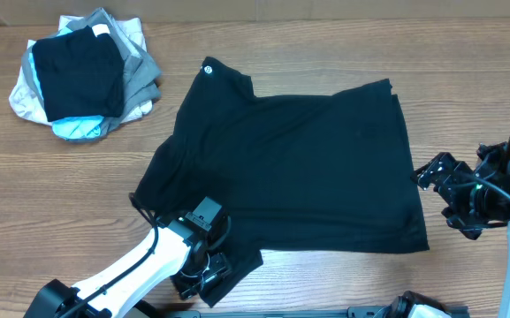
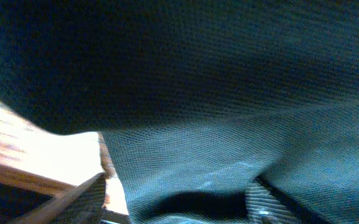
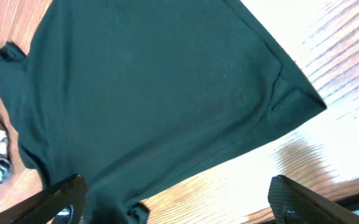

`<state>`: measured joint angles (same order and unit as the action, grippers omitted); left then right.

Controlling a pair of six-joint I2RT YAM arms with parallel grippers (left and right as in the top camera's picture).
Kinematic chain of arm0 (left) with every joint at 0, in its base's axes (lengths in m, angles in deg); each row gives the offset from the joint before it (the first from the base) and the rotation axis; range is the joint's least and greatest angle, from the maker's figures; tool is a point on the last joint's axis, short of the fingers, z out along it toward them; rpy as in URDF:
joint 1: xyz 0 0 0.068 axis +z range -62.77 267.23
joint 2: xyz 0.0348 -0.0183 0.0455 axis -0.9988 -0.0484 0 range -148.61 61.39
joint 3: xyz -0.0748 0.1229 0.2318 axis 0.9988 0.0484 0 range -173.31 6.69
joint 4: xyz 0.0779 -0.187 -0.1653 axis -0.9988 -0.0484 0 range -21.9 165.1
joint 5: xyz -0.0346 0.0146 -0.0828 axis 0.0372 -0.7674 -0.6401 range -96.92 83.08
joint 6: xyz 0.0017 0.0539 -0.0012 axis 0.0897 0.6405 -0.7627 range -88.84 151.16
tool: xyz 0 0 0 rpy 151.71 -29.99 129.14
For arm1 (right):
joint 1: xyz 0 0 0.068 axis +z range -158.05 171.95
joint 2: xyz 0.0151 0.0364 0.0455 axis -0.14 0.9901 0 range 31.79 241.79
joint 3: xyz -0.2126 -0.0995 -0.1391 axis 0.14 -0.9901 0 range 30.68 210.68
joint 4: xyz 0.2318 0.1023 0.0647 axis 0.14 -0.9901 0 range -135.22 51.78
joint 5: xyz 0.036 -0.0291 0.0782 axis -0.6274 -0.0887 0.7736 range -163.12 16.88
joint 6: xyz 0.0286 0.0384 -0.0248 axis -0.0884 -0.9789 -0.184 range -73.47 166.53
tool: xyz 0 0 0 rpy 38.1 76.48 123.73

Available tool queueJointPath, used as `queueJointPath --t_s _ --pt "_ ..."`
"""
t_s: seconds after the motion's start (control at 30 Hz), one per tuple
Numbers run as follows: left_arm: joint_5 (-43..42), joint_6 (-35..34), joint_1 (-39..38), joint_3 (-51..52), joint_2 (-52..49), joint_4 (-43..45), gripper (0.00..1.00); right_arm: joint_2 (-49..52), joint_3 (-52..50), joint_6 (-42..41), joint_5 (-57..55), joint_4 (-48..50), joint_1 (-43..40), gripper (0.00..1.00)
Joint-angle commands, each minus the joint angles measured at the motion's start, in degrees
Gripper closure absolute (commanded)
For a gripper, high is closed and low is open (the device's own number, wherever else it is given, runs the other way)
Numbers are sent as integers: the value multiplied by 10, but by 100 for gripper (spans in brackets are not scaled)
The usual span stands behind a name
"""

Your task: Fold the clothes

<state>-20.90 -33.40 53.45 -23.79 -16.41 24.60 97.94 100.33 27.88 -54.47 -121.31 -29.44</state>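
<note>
Black shirt (image 1: 290, 168) lies spread nearly flat on the middle of the wooden table (image 1: 325, 53), collar far-left, hem to the right. No fold made yet, as far as shows. Left gripper (image 1: 203, 269) is down on the near sleeve (image 1: 241, 263), cloth filling its camera; closing, not clamped yet. Right gripper (image 1: 438, 194) hovers just beside the hem, fingers wide, empty. By my judgement, all the folding remains.

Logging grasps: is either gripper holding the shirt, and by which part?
Right gripper is open beside the shirt, holding nothing. Left gripper sits over the near sleeve; it is closing but does not grip it yet.
</note>
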Motion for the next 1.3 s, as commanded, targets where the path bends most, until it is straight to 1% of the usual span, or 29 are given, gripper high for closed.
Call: queueJointPath --t_s 0.0,0.07,0.1,0.13,0.3,0.4,0.6,0.73,0.83,0.9,1.03,1.13,1.27 --pt "21 7 -4 5 -13 3 52 -5 -3 -31 5 4 -1 4" --pt "20 13 -4 5 -13 2 77 -5 -3 -43 5 10 -1 4" --pt "19 17 -4 5 -13 2 92 -5 -3 -43 4 17 -1 4" --pt "18 18 -4 5 -13 2 96 -5 -4 -43 3 20 -1 4" --pt "-4 35 -4 4 -12 0 96 -3 -29 -56 -19 37 -1 5" --pt "-11 35 -4 -1 -12 -1 96 -3 -63 -82 -41 56 -1 4" --pt "-9 37 -4 -6 -12 0 96 6 -143 -114 -40 79 -1 4" --pt "-9 42 -4 -6 -12 1 96 13 -176 -132 -41 89 -1 5" --pt "-9 42 -4 -6 -12 2 96 13 -203 -158 -45 109 -1 7" --pt "-9 42 -4 -6 -12 5 96 14 -226 -173 -44 127 -1 10" --pt "-9 42 -4 -6 -12 5 96 22 -275 -174 -45 167 -1 14" --pt "-9 42 -4 -6 -12 11 96 36 -307 -174 -44 200 -1 14" --pt "-9 44 -4 -6 -12 18 96 69 -324 -174 -50 223 -1 17"
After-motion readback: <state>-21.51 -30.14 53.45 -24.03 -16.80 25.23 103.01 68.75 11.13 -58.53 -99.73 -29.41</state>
